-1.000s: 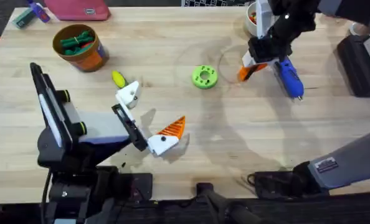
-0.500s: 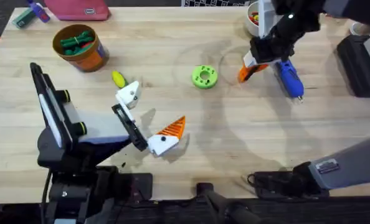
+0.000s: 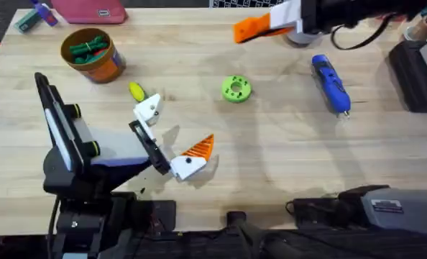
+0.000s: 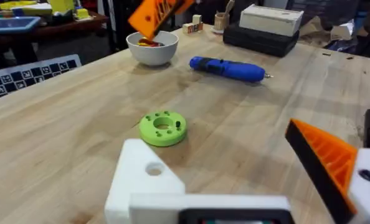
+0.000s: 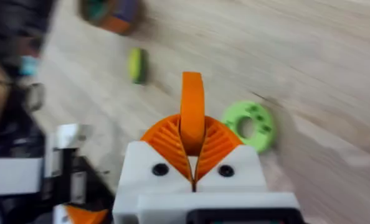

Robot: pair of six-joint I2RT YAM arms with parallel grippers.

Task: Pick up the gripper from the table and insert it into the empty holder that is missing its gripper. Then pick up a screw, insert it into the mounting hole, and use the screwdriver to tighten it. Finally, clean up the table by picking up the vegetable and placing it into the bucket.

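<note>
My right gripper (image 3: 267,23) hangs high over the table's far side, shut on the small orange gripper (image 5: 192,102), which stands upright between its two orange pads. The left wrist view shows that orange piece (image 4: 155,12) above the white bowl. My left gripper (image 3: 172,131) rests open near the front left, with one bare white holder (image 3: 147,109) and one finger bearing an orange wedge (image 3: 198,150). The blue screwdriver (image 3: 331,83) lies at the right. The yellow vegetable (image 3: 136,91) lies just behind the holder. At the far left stands the orange-brown bucket (image 3: 91,54).
A green round disc (image 3: 236,88) sits mid-table. A white bowl (image 4: 152,48) with red and yellow bits stands at the far edge below the right arm. Dark boxes (image 3: 415,72) line the right edge. Dark green toy pieces lie in the bucket.
My right gripper has lifted off the table beside the screwdriver and swung up and left with the orange gripper in it. The screwdriver now lies uncovered. The left arm has not moved.
</note>
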